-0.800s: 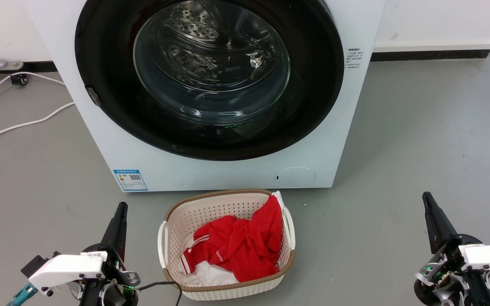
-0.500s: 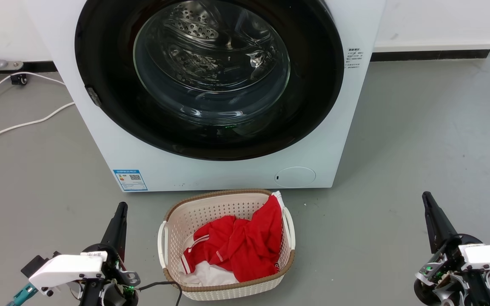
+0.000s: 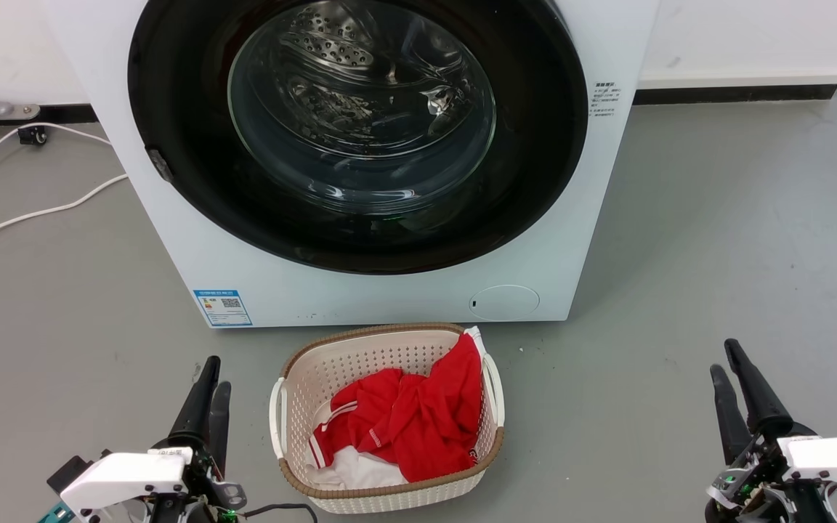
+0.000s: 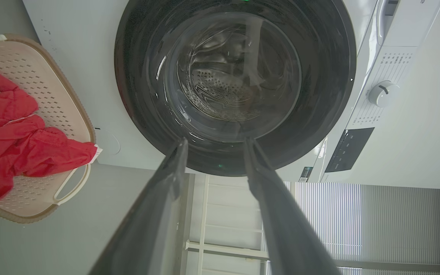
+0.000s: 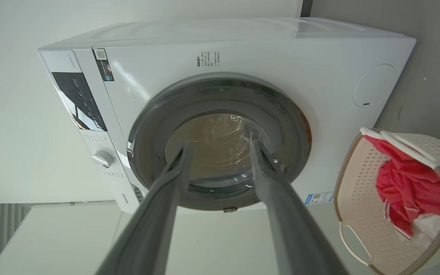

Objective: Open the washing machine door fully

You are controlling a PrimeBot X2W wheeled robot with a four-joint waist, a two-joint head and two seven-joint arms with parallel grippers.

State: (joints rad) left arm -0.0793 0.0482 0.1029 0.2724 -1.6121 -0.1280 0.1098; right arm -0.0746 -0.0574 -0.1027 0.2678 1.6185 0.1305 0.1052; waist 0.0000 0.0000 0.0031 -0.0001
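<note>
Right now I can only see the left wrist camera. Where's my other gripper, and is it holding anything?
Observer: In the head view the right gripper is low at the lower right. It is over the grey floor, to the right of the laundry basket, with its fingers apart and holding nothing.
Operator: Okay! Is there something on the door I could pull?
Observer: The washing machine door has a small dark tab at its rim, on the robot's left side. I cannot tell if it is a handle.
</note>
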